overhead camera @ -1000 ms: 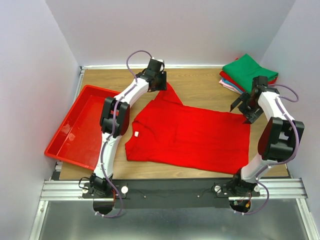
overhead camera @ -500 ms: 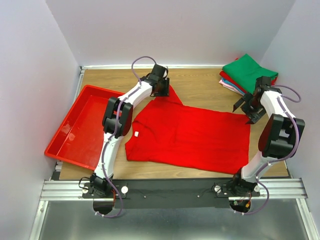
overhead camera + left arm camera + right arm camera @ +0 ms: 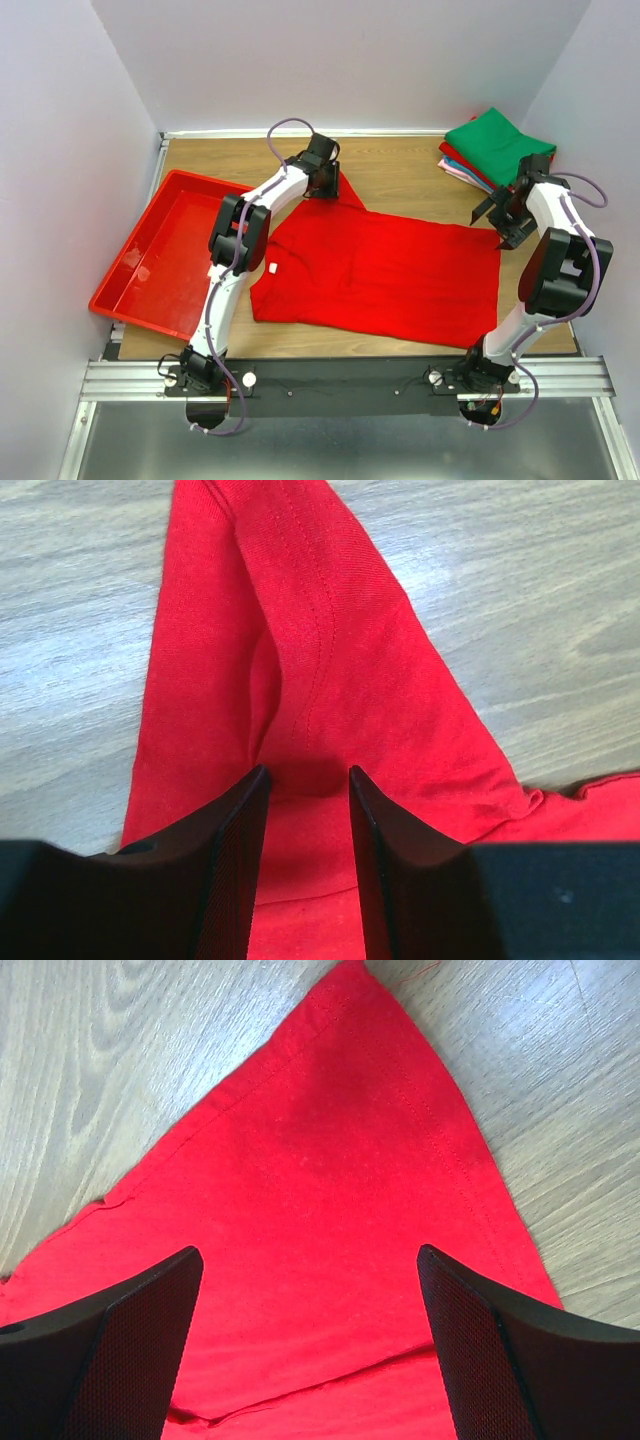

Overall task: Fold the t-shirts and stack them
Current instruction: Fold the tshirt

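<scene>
A bright red t-shirt (image 3: 385, 270) lies spread flat on the wooden table, its white neck tag (image 3: 269, 266) at the left. My left gripper (image 3: 322, 184) is down on the far sleeve. In the left wrist view (image 3: 308, 775) its jaws are narrowed around a raised ridge of sleeve cloth (image 3: 320, 650). My right gripper (image 3: 496, 226) is wide open just above the shirt's far right hem corner (image 3: 330, 1190), a finger on each side (image 3: 310, 1255). A stack of folded shirts with a green one on top (image 3: 500, 145) sits at the far right corner.
A red plastic tray (image 3: 130, 285) stands at the table's left side. White walls close in the table on three sides. Bare wood (image 3: 410, 175) shows between the sleeve and the folded stack.
My left gripper has moved slightly right and nearer, down onto the sleeve. My right gripper has shifted slightly right, toward the shirt's far right corner. The shirt has barely moved.
</scene>
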Robot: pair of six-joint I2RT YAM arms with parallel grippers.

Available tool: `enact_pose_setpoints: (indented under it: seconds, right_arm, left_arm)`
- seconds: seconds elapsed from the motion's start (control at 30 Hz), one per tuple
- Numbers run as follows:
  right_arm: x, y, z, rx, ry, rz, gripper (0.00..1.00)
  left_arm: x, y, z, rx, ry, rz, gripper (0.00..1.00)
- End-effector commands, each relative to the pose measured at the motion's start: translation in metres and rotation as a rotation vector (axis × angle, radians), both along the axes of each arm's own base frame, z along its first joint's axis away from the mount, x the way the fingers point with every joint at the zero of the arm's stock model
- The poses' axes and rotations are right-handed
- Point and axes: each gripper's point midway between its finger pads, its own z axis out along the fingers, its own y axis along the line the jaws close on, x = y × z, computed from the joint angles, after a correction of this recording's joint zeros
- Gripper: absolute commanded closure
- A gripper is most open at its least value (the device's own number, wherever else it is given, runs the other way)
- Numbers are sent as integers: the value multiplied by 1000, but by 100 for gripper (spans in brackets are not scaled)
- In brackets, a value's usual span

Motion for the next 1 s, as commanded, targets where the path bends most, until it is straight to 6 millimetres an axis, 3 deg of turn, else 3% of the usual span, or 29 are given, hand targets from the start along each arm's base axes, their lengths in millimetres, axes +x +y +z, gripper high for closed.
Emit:
enact_pose_setpoints:
  seconds: [0.0, 0.27, 0.4, 0.67, 0.97]
  right_arm:
    - [-5, -1, -2, 18, 9, 8, 5]
    - [-5, -1, -5, 25, 13, 3, 5]
    - [-5, -2, -6, 28, 15, 2, 5]
    - [-6, -1, -11, 37, 27, 5, 5]
    - [-9, 1, -17, 42, 44, 9, 5]
  left_arm:
    - [-1, 7, -6, 44, 12, 42, 54]
    - [3, 15, -5, 73, -2, 87, 53]
    - [6, 17, 6, 65, -36, 106, 53]
    - [7, 17, 0, 69, -25, 115, 53]
    - [14, 14, 18, 35, -75, 128, 52]
